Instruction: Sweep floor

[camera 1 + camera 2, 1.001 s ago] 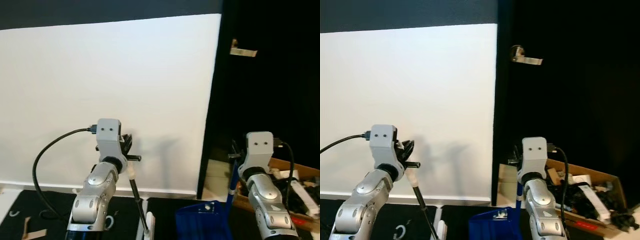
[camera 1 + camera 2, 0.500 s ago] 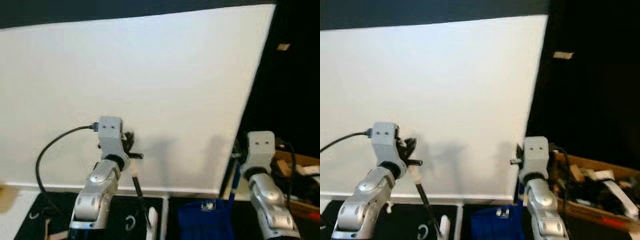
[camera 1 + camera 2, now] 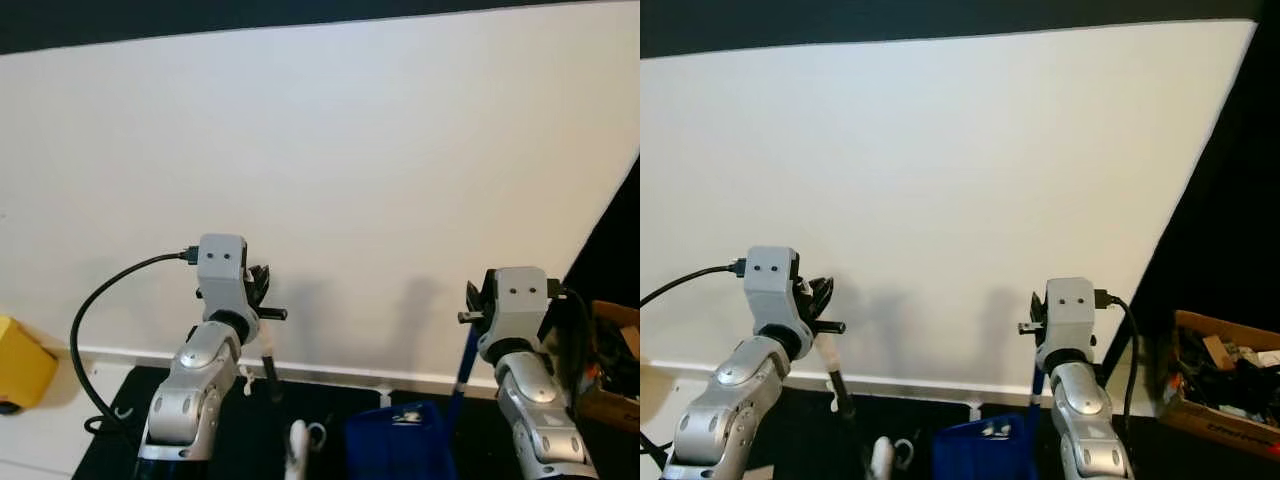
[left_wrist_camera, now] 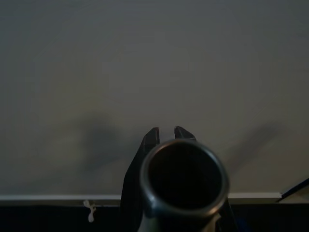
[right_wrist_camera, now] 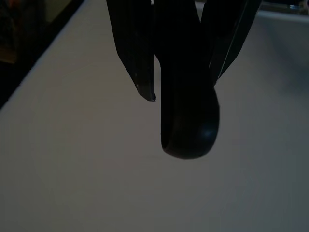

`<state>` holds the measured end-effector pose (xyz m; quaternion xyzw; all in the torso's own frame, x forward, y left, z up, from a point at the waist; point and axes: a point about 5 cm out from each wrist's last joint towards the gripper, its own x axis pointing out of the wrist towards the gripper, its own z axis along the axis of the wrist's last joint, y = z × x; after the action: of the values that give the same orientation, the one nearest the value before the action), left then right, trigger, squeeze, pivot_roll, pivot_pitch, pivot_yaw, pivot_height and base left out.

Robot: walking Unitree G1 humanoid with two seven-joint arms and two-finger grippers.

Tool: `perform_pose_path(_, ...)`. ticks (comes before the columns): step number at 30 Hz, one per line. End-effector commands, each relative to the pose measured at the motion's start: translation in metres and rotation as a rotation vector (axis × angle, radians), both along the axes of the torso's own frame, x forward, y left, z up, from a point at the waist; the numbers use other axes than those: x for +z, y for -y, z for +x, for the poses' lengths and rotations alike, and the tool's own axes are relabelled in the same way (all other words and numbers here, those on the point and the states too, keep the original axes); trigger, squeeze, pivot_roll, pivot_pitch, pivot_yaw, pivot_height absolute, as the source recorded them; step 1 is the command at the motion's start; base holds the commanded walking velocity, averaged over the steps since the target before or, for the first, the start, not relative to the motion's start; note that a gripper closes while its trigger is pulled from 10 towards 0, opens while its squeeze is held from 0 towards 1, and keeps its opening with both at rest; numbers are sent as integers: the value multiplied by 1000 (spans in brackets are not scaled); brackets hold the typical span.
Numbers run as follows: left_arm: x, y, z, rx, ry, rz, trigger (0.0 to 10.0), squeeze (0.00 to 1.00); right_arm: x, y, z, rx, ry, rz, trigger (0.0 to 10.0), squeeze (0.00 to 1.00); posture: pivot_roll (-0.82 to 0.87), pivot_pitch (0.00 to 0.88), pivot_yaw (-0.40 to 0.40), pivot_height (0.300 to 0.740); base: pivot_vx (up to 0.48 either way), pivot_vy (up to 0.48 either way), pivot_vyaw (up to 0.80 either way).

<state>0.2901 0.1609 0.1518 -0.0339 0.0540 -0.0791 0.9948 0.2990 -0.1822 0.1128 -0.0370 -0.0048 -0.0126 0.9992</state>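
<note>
My left gripper (image 3: 262,300) is raised in front of a white wall and shut on a black broom handle (image 3: 270,368) that slants down toward the floor. In the left wrist view the handle's hollow round end (image 4: 182,179) sits between the fingers (image 4: 150,137). My right gripper (image 3: 474,306) is shut on the blue upright handle (image 3: 462,365) of a blue dustpan (image 3: 395,450) that hangs low at the bottom of the view. In the right wrist view a dark rounded handle end (image 5: 188,121) shows between the fingers (image 5: 137,53).
The white wall (image 3: 350,170) with a white baseboard (image 3: 340,375) stands close ahead. Dark floor (image 3: 125,425) with small white scraps (image 3: 243,378) lies below it. A yellow object (image 3: 20,365) sits at the left, and a cardboard box of clutter (image 3: 1225,385) at the right.
The camera has turned left: the black door area slid out to the right, the wall now spans the view, and the yellow object came in. Both grippers keep their holds.
</note>
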Motion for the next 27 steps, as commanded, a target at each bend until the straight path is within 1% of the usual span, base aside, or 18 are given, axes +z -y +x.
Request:
perform_pose_path(1, 1, -4, -1, 16, 1, 14, 10000, 0, 2, -4, -1, 13, 12, 5, 10000, 0, -12, 57, 82, 740, 0, 420, 0)
perform_pose_path(6, 1, -4, 0, 15, 2, 14, 10000, 0, 2, -5, -1, 12, 12, 5, 10000, 0, -13, 58, 84, 740, 0, 409, 0)
perform_pose_path(9, 1, -4, 0, 16, 3, 15, 10000, 0, 2, -5, -1, 11, 12, 5, 10000, 0, -13, 58, 84, 740, 0, 265, 0)
perform_pose_path(27, 0, -1, 2, -5, 6, 39, 10000, 0, 2, -4, -3, 0, 13, 6, 10000, 0, -18, 59, 92, 740, 0, 0, 0)
